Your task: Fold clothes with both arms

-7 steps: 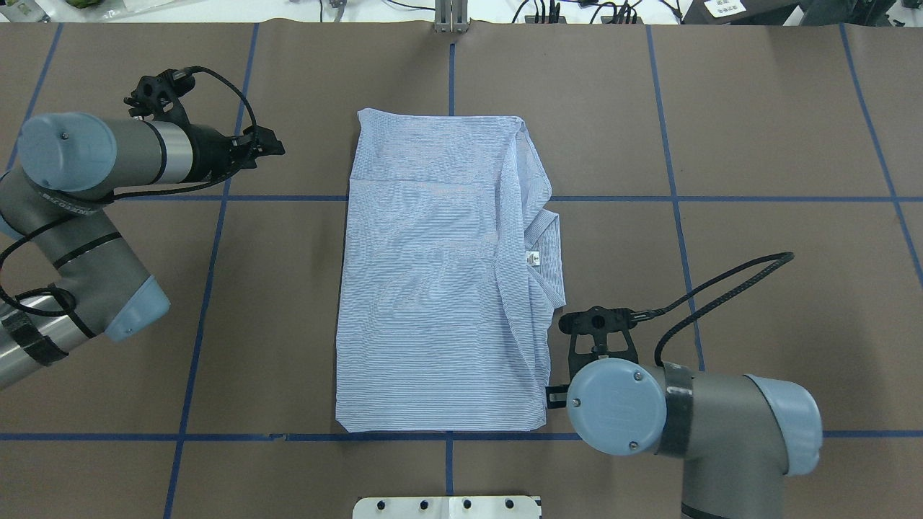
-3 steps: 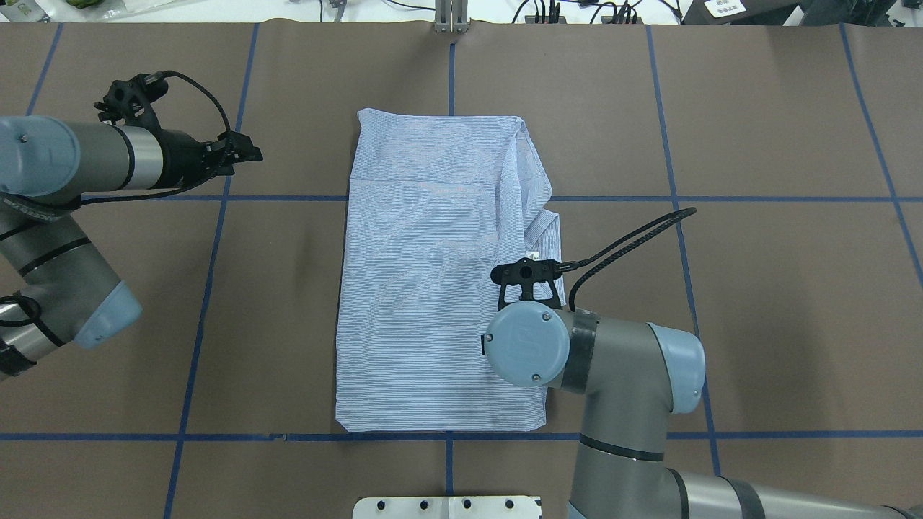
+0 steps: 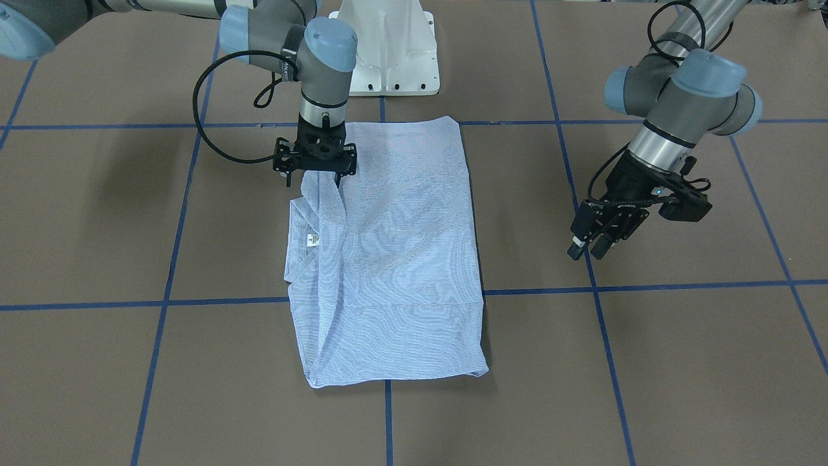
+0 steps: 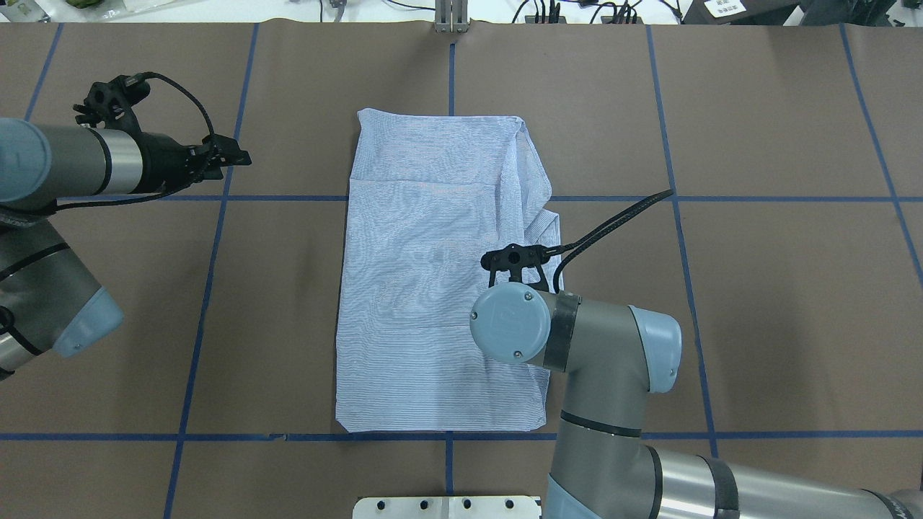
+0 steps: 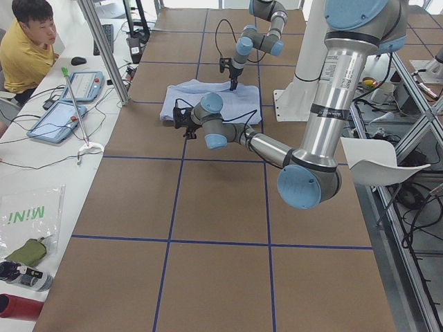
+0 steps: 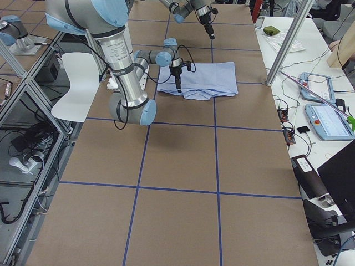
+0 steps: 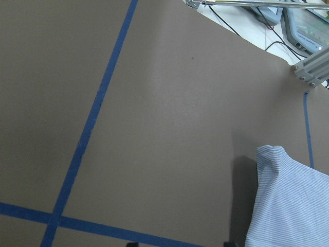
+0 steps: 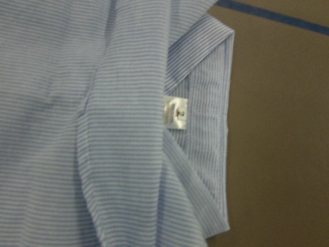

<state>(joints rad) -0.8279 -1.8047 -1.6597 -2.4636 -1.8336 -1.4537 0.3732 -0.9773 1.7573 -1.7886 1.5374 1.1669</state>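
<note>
The right gripper (image 3: 315,176) hangs at the raised ridge of cloth beside the collar (image 3: 296,226), jaws apparently spread and holding nothing. The left gripper (image 3: 590,241), also released, hovers over the tabletop (image 3: 647,356), well clear of the part-folded shirt (image 4: 418,288) at its middle. If the right one pinches only the top layer, or snags the collar too, lifting could drag the pile and undo the fold.
</note>
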